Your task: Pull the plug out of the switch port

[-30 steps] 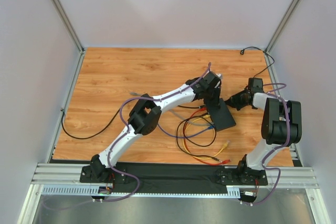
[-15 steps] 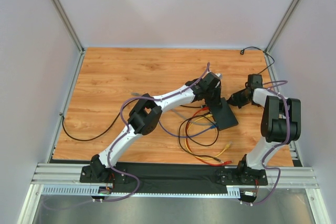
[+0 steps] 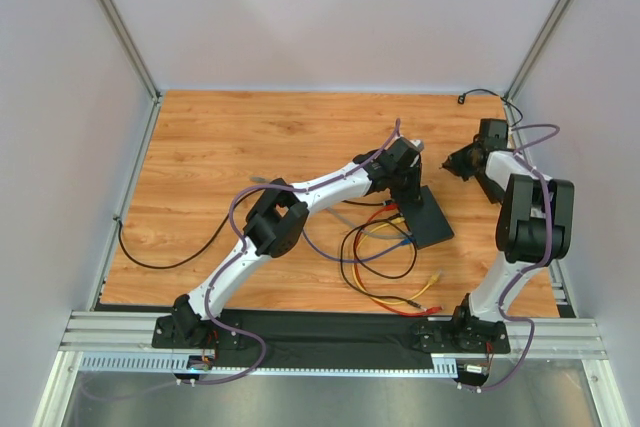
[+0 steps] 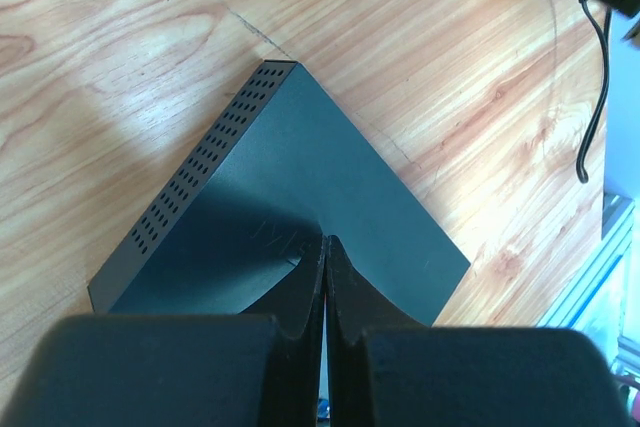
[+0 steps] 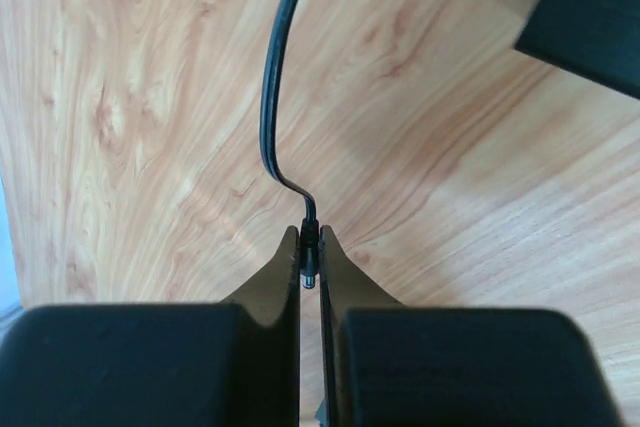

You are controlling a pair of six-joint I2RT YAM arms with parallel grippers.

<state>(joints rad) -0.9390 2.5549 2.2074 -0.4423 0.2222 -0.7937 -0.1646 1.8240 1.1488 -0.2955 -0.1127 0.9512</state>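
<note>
The flat black switch box (image 3: 430,219) lies on the wood table right of centre. In the left wrist view it is a box (image 4: 300,177) with vent holes along one edge; its port does not show. My left gripper (image 3: 410,190) is shut and empty, its tips (image 4: 327,240) resting on the box top. My right gripper (image 3: 452,161) is shut on the small black barrel plug (image 5: 309,259), held clear of the box, to its back right. The plug's thin black cord (image 5: 272,87) runs off ahead. A corner of the box (image 5: 590,17) shows at top right.
Coloured network cables (image 3: 380,257) loop on the table in front of the box. A small black cable end (image 3: 465,98) lies at the back right corner, its cord (image 3: 518,122) along the right wall. A black cable (image 3: 170,252) lies at the left.
My right gripper has moved back and away from the switch box with the plug in it. The box has shifted slightly. The left gripper stays on the box.
</note>
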